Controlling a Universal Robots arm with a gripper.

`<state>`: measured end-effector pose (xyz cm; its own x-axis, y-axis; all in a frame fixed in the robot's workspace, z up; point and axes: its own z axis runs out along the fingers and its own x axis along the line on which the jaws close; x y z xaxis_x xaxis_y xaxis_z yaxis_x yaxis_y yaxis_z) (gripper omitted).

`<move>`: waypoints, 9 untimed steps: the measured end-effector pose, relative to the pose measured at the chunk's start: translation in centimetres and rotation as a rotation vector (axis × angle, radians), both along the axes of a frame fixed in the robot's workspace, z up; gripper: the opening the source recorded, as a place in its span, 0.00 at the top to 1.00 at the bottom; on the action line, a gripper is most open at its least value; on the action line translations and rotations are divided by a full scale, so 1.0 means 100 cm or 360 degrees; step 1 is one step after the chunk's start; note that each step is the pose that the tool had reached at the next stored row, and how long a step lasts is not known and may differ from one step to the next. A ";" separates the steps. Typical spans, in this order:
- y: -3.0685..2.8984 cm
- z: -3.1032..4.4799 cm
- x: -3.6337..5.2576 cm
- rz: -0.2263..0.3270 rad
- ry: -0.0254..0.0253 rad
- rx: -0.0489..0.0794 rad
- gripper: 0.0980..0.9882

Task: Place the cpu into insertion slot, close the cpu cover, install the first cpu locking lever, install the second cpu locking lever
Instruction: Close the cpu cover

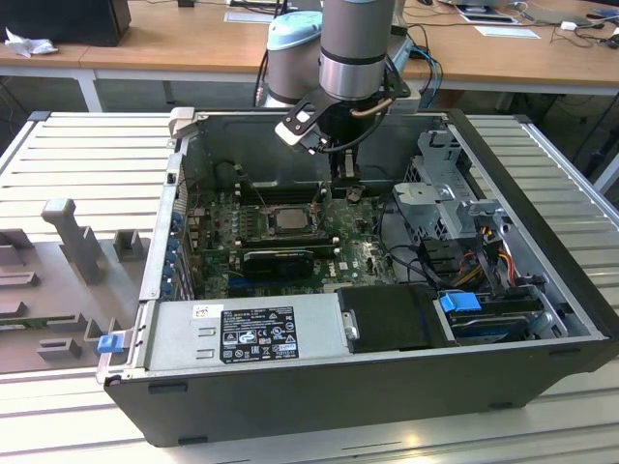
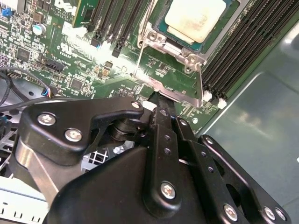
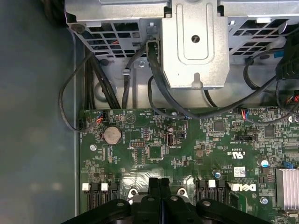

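The cpu (image 2: 194, 18), a pale silver square, lies in the insertion slot (image 1: 287, 218) on the green motherboard. The grey metal cpu cover (image 2: 161, 39) lies down around it. Two thin wire locking levers (image 2: 138, 60) (image 2: 201, 84) run from the socket toward my gripper (image 2: 156, 101). The black fingers are shut together, and their tips rest at the socket's near edge between the lever ends, with nothing held. In the exterior view my gripper (image 1: 343, 184) hangs just to the right of the socket. In the first wrist view the shut fingers (image 3: 154, 184) point down at the board.
Long black memory slots (image 2: 243, 42) flank the socket. A grey metal drive cage (image 1: 455, 188) and black cables (image 3: 154, 79) stand at the exterior view's right of my gripper. The power supply (image 1: 247, 333) fills the case's near side. The case walls (image 1: 160, 242) enclose everything.
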<state>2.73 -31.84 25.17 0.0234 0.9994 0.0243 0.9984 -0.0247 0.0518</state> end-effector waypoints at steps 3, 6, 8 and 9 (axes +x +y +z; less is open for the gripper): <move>0.0000 0.0000 -0.0019 0.0000 0.00001 0.0000 0.99; 0.0000 0.0000 -0.0040 0.0000 0.00001 0.0000 0.99; 0.0000 0.0000 -0.0051 0.0000 0.00001 0.0000 0.99; 0.0000 0.0000 -0.0059 0.0000 0.00001 0.0000 0.99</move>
<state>2.14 -31.85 25.17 0.0234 0.9994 0.0244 0.9984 -0.0246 0.0518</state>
